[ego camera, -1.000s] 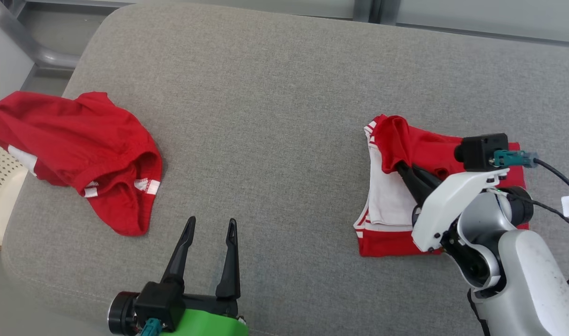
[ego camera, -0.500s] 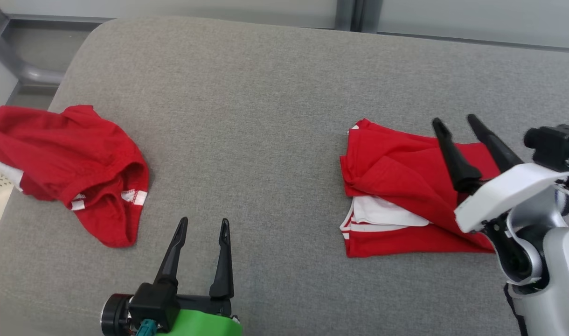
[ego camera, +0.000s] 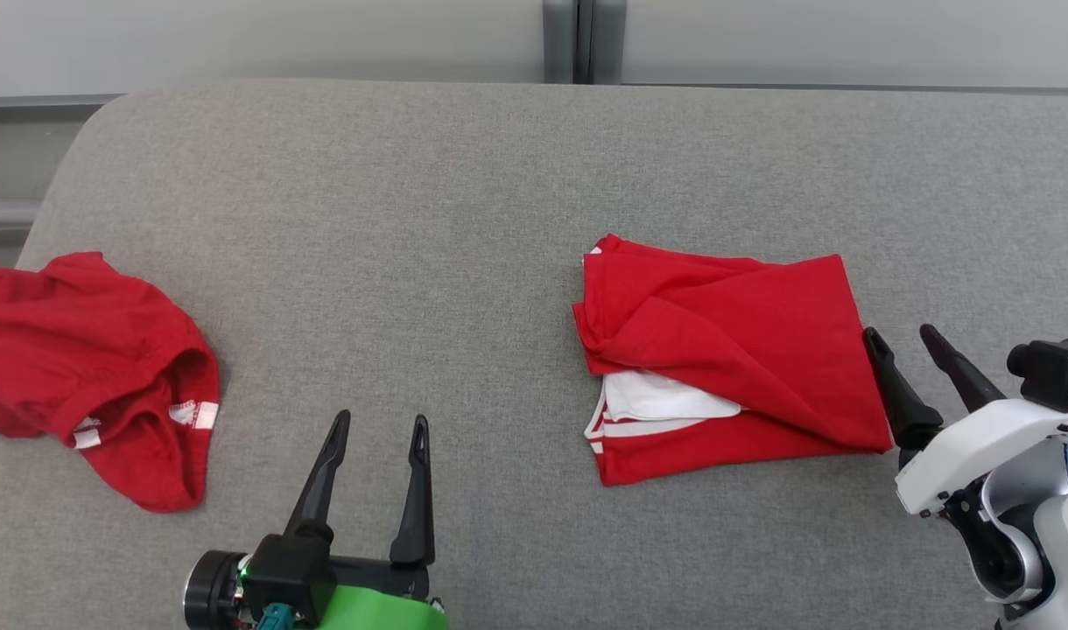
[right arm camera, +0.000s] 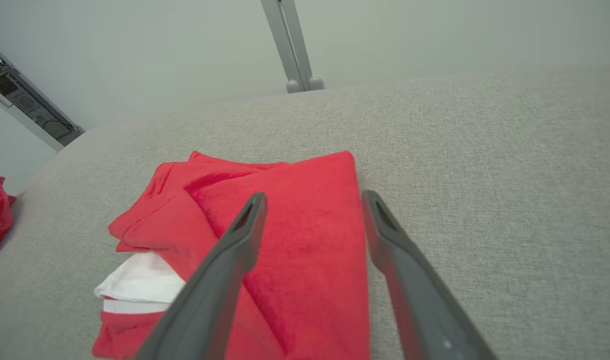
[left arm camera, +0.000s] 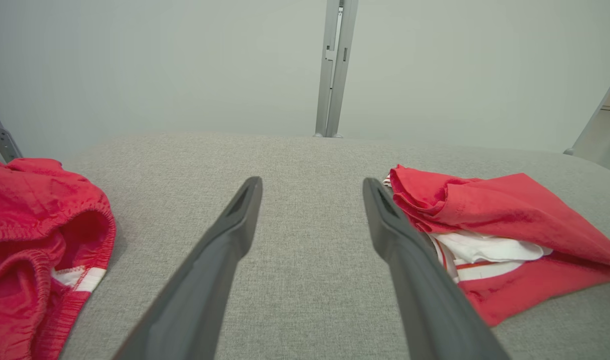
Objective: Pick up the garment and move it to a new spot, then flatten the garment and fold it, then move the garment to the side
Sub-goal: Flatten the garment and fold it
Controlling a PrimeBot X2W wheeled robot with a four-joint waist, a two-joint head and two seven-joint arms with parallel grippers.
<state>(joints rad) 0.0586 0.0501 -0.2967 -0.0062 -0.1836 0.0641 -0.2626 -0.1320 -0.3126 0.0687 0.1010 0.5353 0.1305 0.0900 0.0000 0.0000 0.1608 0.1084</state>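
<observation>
**Figure. Head view, with both wrist views: late stage of the fold-and-set-aside task.**

The folded garment (ego camera: pixel 727 350) lies flat on the grey fabric-covered worktop (ego camera: pixel 464 175), toward 3 o'clock of the head view's centre. It forms a rough rectangle of red layers, with a white panel (ego camera: pixel 665 398) showing at its 7 o'clock corner.

The right pincer (ego camera: pixel 899 332) stands at 4 o'clock with its fingers spread and nothing between them. Its tips are just beside the garment's 3 o'clock edge. The left pincer (ego camera: pixel 382 418), at 7 o'clock, is likewise spread and empty, well apart from the fold and over bare fabric.

*Progress (judged).* Picking up and flattening appear done, but folding does not. The top layer has diagonal creases and the fold is not crisp. Straightening the top layer remains, and the final move to the side can remain too. Whether the present spot already counts as "the side" cannot be settled from these views.

A crumpled red garment (ego camera: pixel 87 350) sits at 9 o'clock, unfolded and well apart from either pincer.

*Hidden or unclear.*
- The crumpled garment is cut off by the head view's 9 o'clock edge.
- The lower layers of the fold are covered, so the kind of garment cannot be told.
- In the right wrist view one finger overlaps the red cloth, and contact cannot be judged.
- The right arm runs out of frame at 5 o'clock.
</observation>
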